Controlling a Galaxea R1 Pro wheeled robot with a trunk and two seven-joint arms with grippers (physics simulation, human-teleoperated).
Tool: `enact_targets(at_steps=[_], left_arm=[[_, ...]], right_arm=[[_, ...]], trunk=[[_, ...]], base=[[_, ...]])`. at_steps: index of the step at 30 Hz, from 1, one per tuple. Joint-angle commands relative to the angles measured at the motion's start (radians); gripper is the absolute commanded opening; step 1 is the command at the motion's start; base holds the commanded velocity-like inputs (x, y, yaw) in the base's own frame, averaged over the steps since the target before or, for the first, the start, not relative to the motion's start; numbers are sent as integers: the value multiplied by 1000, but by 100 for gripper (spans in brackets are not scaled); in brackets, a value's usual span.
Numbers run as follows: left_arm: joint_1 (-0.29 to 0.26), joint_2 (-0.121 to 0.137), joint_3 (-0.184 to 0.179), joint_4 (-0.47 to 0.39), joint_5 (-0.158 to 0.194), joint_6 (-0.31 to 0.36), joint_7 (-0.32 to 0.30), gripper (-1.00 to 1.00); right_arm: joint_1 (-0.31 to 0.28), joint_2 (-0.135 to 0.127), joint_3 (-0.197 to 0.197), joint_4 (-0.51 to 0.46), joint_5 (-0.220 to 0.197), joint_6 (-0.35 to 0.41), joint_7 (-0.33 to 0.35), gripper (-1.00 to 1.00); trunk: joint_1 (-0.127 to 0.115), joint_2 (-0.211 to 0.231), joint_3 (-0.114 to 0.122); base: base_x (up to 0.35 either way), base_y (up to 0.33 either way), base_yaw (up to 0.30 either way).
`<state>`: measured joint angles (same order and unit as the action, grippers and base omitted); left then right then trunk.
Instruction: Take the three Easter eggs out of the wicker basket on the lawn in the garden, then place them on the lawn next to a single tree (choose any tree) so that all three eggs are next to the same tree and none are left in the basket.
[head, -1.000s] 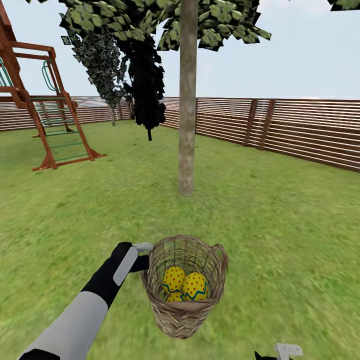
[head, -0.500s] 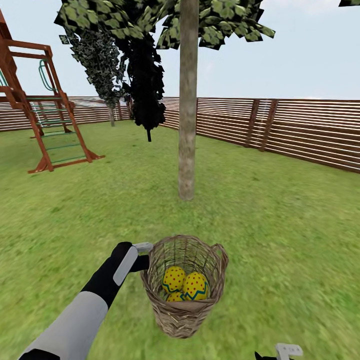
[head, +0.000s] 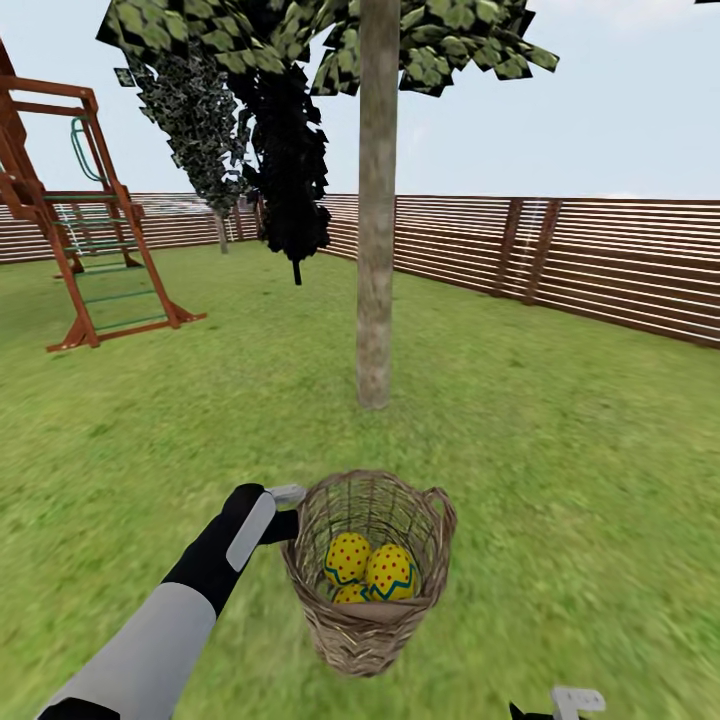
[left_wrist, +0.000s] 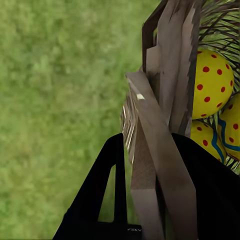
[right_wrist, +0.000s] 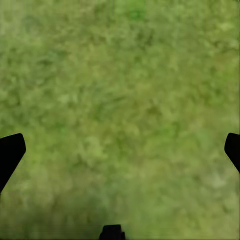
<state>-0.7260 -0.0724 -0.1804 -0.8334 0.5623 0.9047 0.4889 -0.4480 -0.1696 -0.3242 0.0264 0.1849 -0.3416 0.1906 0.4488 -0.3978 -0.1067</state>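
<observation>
Left gripper (head: 288, 512): was seen clamped on the rim of the wicker basket (head: 366, 620), at its left side; basket was held up off the lawn (head: 560, 470).
Right gripper (right_wrist: 120, 150): fingers were spread wide apart, nothing between them, grass below.
Easter eggs (head: 368, 572): three were lying together in the basket's bottom, touching one another.
Tree (head: 376, 250): pale trunk was noted straight ahead, beyond the basket, well apart from it.
Background: a wooden play frame (head: 80, 250) at far left; a slatted fence (head: 600, 260) behind.

Left gripper (head: 288, 510) clamped on basket rim (head: 300, 520); right gripper (right_wrist: 120, 150) spread wide, hanging low
</observation>
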Motion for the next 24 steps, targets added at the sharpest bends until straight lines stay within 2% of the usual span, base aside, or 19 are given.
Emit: enact_targets(at_steps=[1,18,24], left_arm=[[-1,0,-2,-1,18,-1,11,-100],[-1,0,-2,-1,18,-1,11,-100],[-1,0,-2,4,18,-1,11,-100]], right_arm=[[-1,-1,-9,3,8,-5,2,100],[-1,-1,-9,3,8,-7,3,100],[-1,-1,-9,3,8,-7,3,100]], trunk=[[1,-2,-2],[1,-2,-2],[1,-2,1]], base=[[329,0,0],[329,0,-1],[329,0,-159]])
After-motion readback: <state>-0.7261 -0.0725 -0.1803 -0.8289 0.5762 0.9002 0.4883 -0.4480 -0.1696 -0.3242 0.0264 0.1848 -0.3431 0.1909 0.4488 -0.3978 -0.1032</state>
